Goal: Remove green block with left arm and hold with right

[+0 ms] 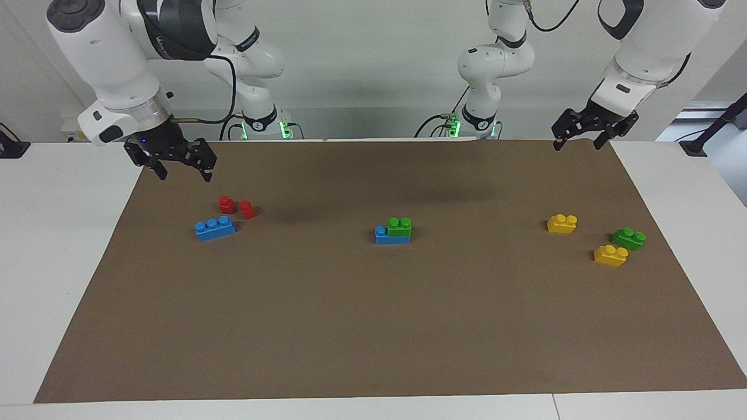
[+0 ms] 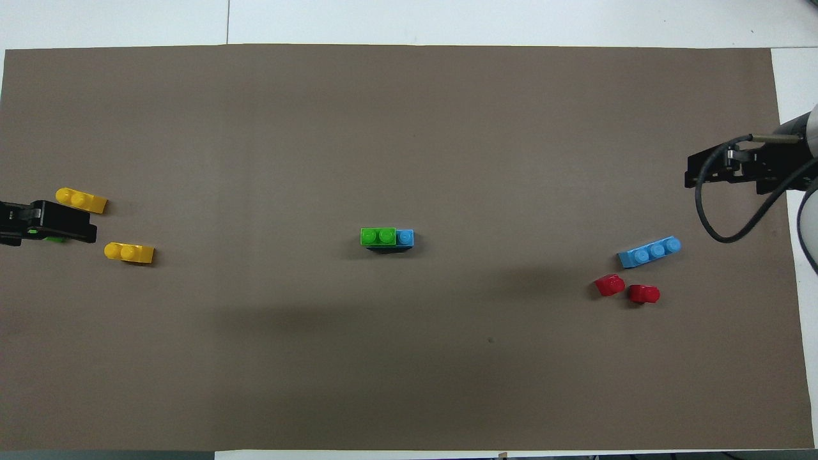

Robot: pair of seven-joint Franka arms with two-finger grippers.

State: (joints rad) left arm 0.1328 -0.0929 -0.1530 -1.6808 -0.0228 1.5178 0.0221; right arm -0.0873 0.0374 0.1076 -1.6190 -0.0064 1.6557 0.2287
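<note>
A green block (image 1: 400,226) with two studs sits on top of a blue brick (image 1: 384,236) at the middle of the brown mat; the pair also shows in the overhead view, the green block (image 2: 378,236) on the blue brick (image 2: 405,237). My left gripper (image 1: 578,144) hangs open and empty above the mat's edge at the left arm's end, well away from the stack. My right gripper (image 1: 185,173) hangs open and empty above the mat's edge at the right arm's end, over a spot farther from the robots than the red blocks.
A second, loose green block (image 1: 628,238) lies between two yellow blocks (image 1: 562,223) (image 1: 610,255) at the left arm's end. A loose blue three-stud brick (image 1: 215,227) and two red blocks (image 1: 226,204) (image 1: 247,209) lie at the right arm's end.
</note>
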